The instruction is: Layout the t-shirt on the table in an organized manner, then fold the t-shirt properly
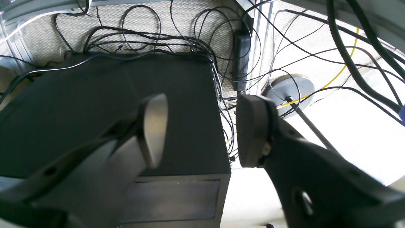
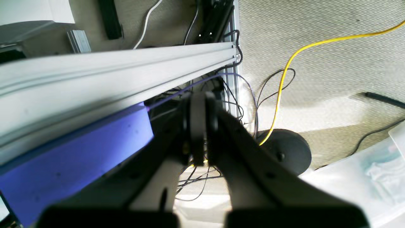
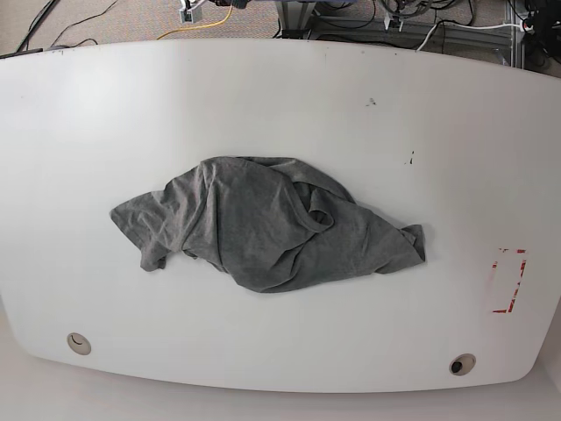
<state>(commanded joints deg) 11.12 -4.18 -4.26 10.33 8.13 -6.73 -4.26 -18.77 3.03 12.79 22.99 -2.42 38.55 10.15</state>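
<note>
Tangled cables behind a black box.

A: Left wrist view: matte black two-finger gripper, hard-plastic build. Finger at lower left of frame ends in a rounded paddle with a smooth grey face. Finger at centre right has a thick black oval pad, with a small pale metal fitting at its base.

B: Holes?

A: Round bore through each finger arm, lower left and lower right of frame.

B: Right wrist view?

A: Same matte black two-finger gripper, centre of frame. Narrow, straight tips pressed together, slim tapering arms widening toward the bottom edge. A slot shows lower centre, and small round holes dot the right arm.
</note>
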